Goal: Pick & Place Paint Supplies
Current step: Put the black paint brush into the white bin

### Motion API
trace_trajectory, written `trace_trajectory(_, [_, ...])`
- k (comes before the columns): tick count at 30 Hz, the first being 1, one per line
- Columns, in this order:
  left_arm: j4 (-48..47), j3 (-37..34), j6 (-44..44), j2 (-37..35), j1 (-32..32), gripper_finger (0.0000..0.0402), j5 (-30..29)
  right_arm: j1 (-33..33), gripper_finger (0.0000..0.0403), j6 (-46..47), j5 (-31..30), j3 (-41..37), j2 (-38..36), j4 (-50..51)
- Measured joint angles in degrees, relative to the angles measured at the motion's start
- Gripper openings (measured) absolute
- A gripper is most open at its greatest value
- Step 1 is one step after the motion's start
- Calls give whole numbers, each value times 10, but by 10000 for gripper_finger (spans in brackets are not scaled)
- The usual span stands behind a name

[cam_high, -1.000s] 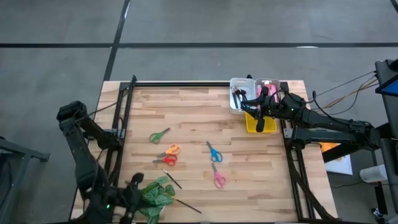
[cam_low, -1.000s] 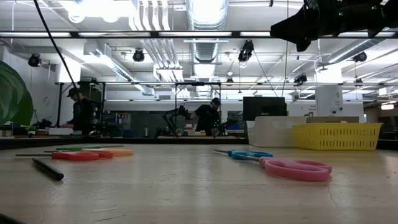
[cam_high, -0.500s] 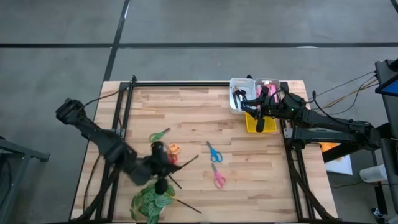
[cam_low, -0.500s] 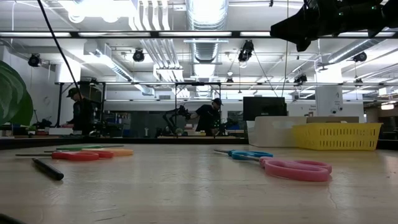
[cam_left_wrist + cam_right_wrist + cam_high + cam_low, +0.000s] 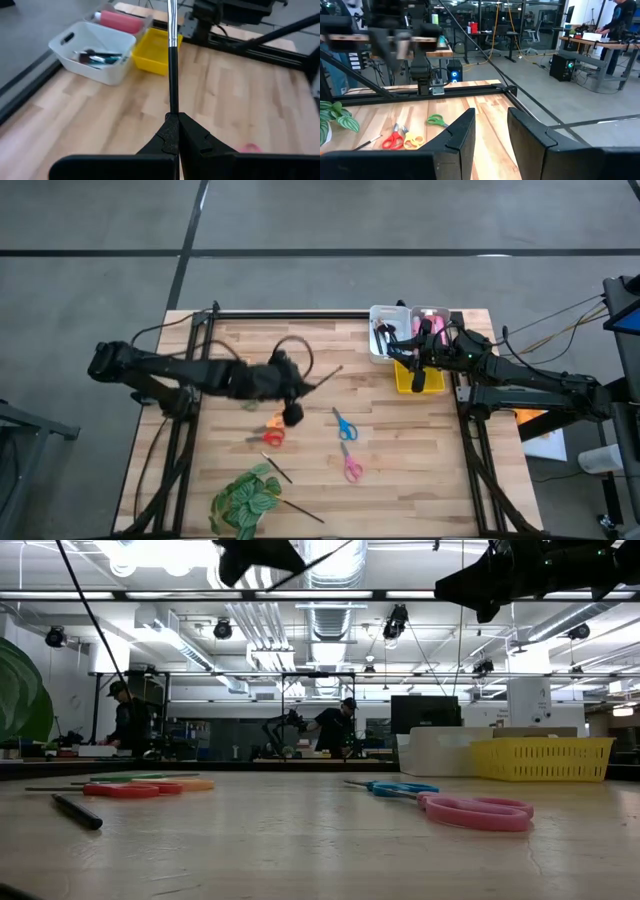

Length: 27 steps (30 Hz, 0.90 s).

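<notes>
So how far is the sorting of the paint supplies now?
Done: pink tubes and some brushes lie in the white bins.
In hand: the left gripper is shut on a brush above mid-table; the right gripper waits open over the yellow bin.
Left: five scissors, such as the pink scissors, and two brushes near the plant.

Wooden bench [image 5: 300,460]: scissors [image 5: 344,424], brushes [image 5: 276,468] and a leafy plant [image 5: 240,498] were laid upon it; white bins [image 5: 388,332] and a yellow tray [image 5: 405,382] were set at one edge.
</notes>
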State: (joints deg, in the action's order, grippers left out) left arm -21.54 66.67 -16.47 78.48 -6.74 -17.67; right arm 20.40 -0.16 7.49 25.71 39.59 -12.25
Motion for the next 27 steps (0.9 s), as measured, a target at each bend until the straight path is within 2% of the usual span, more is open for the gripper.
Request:
trace_trajectory(5, [42, -10, 70, 2, 89, 0, 86, 0, 113, 0, 0, 0, 0, 0])
trace_trajectory(10, [73, -15, 92, 43, 142, 0, 147, 0, 113, 0, 0, 0, 0, 0])
trace_trajectory(18, [130, -10, 102, 155, 165, 0, 152, 0, 113, 0, 0, 0, 0, 0])
trace_trajectory(27, [122, 25, 27, 298, 171, 0, 166, 0, 113, 0, 0, 0, 2, 0])
